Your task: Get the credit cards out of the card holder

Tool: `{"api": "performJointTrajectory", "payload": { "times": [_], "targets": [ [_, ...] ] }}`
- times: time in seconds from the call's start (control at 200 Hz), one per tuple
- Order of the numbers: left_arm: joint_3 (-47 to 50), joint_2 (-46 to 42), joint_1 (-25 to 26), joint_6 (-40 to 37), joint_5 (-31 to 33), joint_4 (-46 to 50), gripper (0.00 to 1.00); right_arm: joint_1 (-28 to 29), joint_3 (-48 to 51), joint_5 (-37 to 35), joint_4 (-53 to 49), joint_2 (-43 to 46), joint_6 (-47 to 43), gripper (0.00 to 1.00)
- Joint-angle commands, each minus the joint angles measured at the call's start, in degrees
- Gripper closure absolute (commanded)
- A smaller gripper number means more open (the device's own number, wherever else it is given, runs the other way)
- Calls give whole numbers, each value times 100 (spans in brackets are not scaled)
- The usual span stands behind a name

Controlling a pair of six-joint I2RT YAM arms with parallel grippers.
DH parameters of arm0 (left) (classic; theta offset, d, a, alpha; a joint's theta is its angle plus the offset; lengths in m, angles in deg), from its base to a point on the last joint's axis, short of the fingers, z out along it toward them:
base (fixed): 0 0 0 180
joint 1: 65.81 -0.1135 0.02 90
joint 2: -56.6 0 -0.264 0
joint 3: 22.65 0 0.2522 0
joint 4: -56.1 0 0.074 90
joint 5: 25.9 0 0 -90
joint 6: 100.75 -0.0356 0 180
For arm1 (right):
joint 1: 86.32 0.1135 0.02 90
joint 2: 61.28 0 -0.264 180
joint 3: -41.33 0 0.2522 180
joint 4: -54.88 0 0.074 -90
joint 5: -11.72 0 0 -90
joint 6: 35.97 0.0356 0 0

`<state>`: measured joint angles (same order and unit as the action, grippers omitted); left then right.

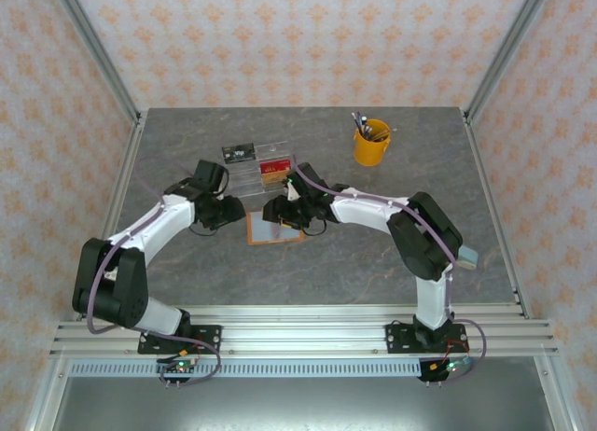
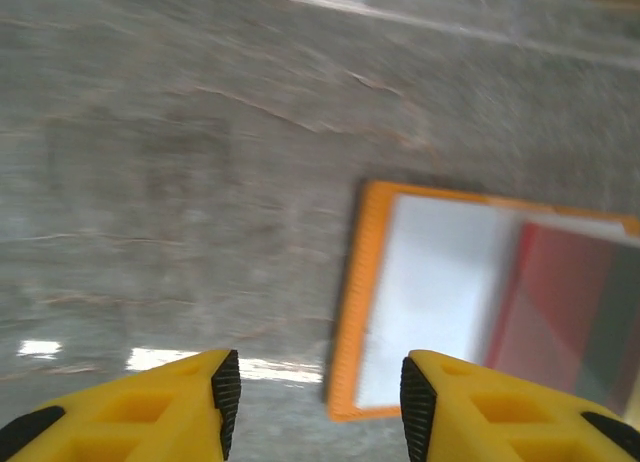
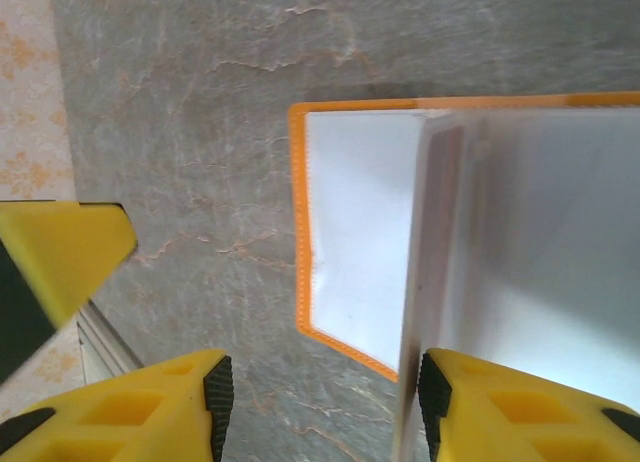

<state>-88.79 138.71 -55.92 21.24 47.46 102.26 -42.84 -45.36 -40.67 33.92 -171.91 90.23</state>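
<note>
Card holder: 1, the orange-tan card holder point(image 1: 273, 230) lies open and flat on the grey table point(image 1: 373, 263), between the 2 claws and just in front of the clear tray point(image 1: 244, 176).
Left gripper: the left gripper point(image 2: 320, 392) is released, its yellow fingers apart over bare table with nothing between them; the holder's left edge is just ahead and to the right of it.
Right gripper: the right gripper point(image 3: 325, 402) is also released, and I see nothing pinched. The holder's near corner sits under the gap, and a pale inner flap edge runs close to 1 pad.
Credit cards: I count 4, 3 in the tray and the red card point(image 2: 565, 302), tucked in the holder's right half. I cannot tell whether others sit behind it.
Other items: 1 tray with 1 red card, 1 gold card and 1 black card point(image 1: 239, 153); 1 yellow cup point(image 1: 371, 149) of pens, too small to count.
Risk 1: nothing pins the holder, so I judge that tugging a card would drag the whole holder along.
Risk 2: the flap may flop shut over the card.
Risk 3: the card is thin and lies flat, so the pads may slip off or grab leather too.
Risk 4: the 2 claws are near each other, and a careless reach could knock them together.
</note>
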Motion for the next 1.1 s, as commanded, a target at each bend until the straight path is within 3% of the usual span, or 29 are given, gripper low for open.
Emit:
{"api": "performJointTrajectory", "payload": {
  "times": [0.0, 0.225, 0.365, 0.4, 0.42, 0.56, 0.751, 0.911, 1.091],
  "targets": [
    [281, -338, -250, 224, 433, 249, 46, 88, -289, 170, 175, -234, 53, 45],
    [444, -739, -410, 342, 417, 174, 25, 99, -488, 405, 218, -550, 180, 44],
    [634, -835, -561, 259, 111, -144, 13, 90, -406, 94, 112, -415, 151, 44],
    [687, -883, -575, 258, 131, -198, 2, 82, -367, -70, 63, -337, 133, 44],
    [733, -922, -576, 284, 151, -243, 0, 73, -350, -175, 6, -306, 118, 44],
    [964, -1185, -585, 282, 48, -557, 0, -1, -273, -744, -375, -152, 44, 48],
    [985, -1219, -577, 476, -483, -665, 1, -90, -334, -751, -557, -390, 62, 55],
    [1268, -1046, -512, 1088, -1298, -1446, 11, -94, -472, -577, -517, -610, 71, 65],
    [1301, -725, -193, 1352, -1432, -1823, 27, -95, -561, -301, -422, -750, 80, 68]
  ]
}}
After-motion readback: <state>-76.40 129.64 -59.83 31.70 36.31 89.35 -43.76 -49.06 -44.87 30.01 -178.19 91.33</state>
